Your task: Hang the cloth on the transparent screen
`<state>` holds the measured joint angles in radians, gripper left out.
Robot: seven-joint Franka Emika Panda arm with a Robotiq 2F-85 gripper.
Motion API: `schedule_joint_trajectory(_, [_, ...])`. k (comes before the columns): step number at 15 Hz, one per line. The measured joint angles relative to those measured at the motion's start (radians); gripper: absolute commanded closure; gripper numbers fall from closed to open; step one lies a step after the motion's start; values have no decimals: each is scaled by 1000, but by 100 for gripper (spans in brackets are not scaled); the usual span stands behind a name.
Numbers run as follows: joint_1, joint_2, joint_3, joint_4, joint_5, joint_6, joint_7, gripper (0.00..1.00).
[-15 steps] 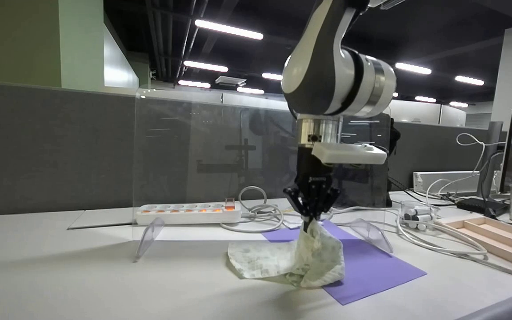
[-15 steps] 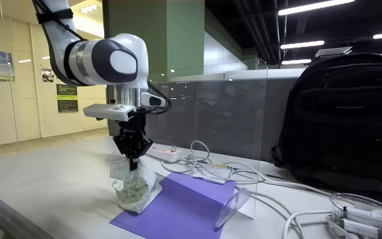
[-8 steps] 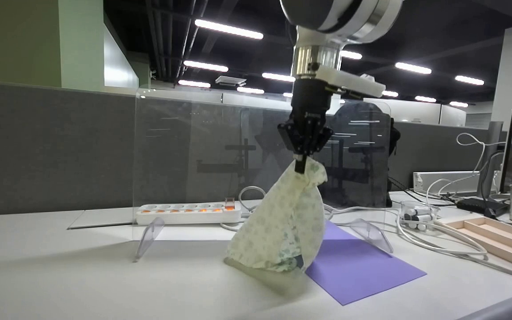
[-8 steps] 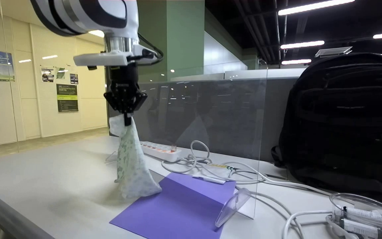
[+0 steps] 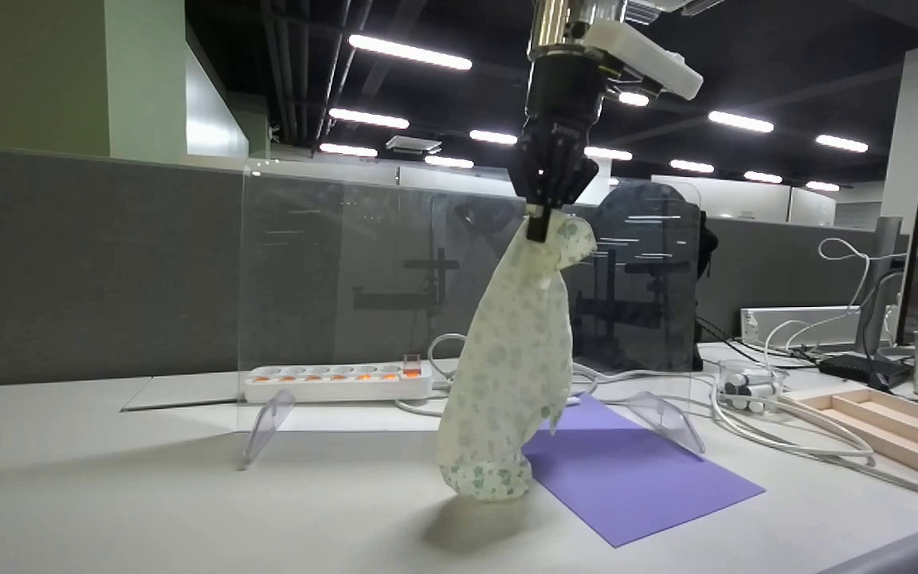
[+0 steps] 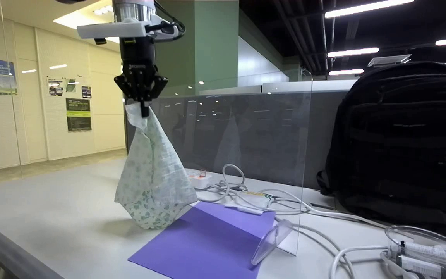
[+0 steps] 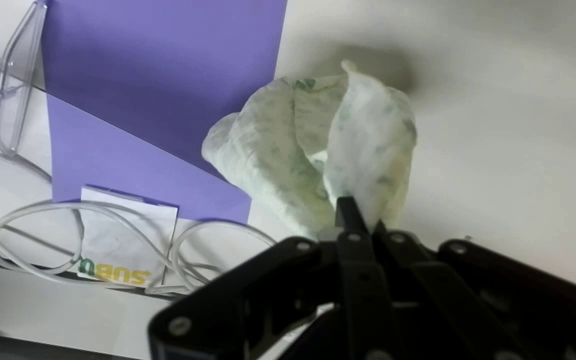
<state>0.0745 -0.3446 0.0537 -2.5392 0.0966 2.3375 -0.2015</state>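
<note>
Cloth point(image 5: 511, 359) hanging in the air, claw point(image 5: 538, 226) clenched on its upper end, lower end just clear of the worktop point(image 5: 108, 494). Transparent screen point(image 5: 323, 271) stands upright between cloth and the worktop's edge by the grey partition point(image 5: 84, 271). Power strip point(image 5: 331, 387) nearer that edge; purple sheet point(image 5: 650, 486) spans both sides of the screen's base.

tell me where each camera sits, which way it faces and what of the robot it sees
Exterior view: low above the table, facing the transparent screen nearly square-on; gripper and wrist show.
Exterior view: similarly low, facing the screen obliquely, backpack at right; gripper and wrist show.
Wrist view: on the wrist, looking down at the cloth; gripper fingers show.
Shared: both exterior views show the cloth held before the screen.
</note>
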Motion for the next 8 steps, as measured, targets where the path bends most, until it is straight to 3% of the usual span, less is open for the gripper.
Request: schedule_joint_trajectory(8, [33,-16,21,39,-19,131,1,100])
